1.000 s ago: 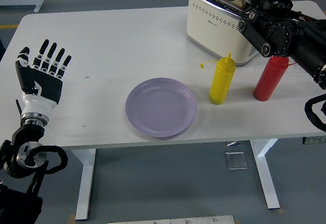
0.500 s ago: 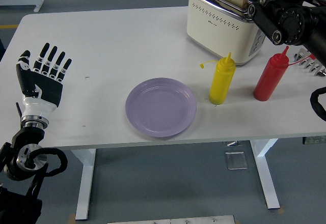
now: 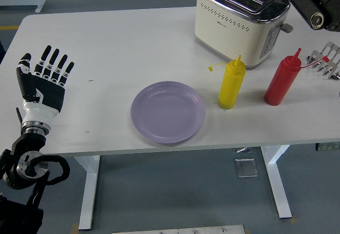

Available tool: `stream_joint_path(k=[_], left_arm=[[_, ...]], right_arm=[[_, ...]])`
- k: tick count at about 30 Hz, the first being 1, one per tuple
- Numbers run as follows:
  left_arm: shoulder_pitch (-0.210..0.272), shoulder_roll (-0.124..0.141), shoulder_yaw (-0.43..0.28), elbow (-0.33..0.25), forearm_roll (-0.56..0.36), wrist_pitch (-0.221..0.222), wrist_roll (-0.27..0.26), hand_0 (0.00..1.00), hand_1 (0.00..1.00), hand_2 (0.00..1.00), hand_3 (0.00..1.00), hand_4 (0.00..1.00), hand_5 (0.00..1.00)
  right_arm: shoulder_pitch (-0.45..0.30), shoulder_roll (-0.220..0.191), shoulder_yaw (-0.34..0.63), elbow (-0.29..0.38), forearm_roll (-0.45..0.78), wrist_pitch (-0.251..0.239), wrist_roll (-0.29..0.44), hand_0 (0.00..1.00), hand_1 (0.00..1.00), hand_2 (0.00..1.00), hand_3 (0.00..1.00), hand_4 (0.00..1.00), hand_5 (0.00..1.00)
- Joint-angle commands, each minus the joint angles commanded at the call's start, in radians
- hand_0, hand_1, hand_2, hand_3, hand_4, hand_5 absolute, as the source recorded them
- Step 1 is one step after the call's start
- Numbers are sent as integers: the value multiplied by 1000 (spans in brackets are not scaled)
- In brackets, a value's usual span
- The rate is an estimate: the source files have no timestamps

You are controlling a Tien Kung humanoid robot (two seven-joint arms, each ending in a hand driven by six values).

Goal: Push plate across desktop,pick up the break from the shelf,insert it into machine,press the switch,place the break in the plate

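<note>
Fingers (image 3: 53,58) spread over white table (image 3: 117,37)

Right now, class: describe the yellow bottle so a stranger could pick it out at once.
Find the cream toaster at the white table's far right. Just in front stand two squeeze bottles; the yellow bottle is the left one, nearest the purple plate, unlike the red bottle.

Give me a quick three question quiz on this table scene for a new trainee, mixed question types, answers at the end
1. True or false: a slice of bread shows in the toaster slots.
2. Which bottle stands nearer the purple plate? A) yellow bottle B) red bottle
3. Fill in: the left hand has its fingers ____.

Key: 1 false, the slots look empty. 2 A. 3 open, spread and holding nothing; only part of the right arm shows at the top right.
</note>
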Motion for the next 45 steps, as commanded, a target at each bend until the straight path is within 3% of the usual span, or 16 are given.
stream_joint_path(k=[11,22,35,45], left_arm=[[-1,-2,-3,-1,0,0,0,852,863,874,779,539,998],[-3,-5,-7,0,1,-1,0,853,864,875,781,540,998],[-8,-8,-8,3,2,-1,1,855,867,878,781,542,998],[-5,-12,-7,4,3,-1,1,857,868,879,778,544,998]], right_arm=[[-19,-77,-63,277,166,178,-43,230,318,420,494,270,50],[-43,-92,-240,518,387,315,-96,231,312,416,492,232,47],[-70,-49,-418,580,668,383,-125,228,307,409,485,204,59],[-121,-5,-499,555,751,364,-117,233,306,406,468,193,62]])
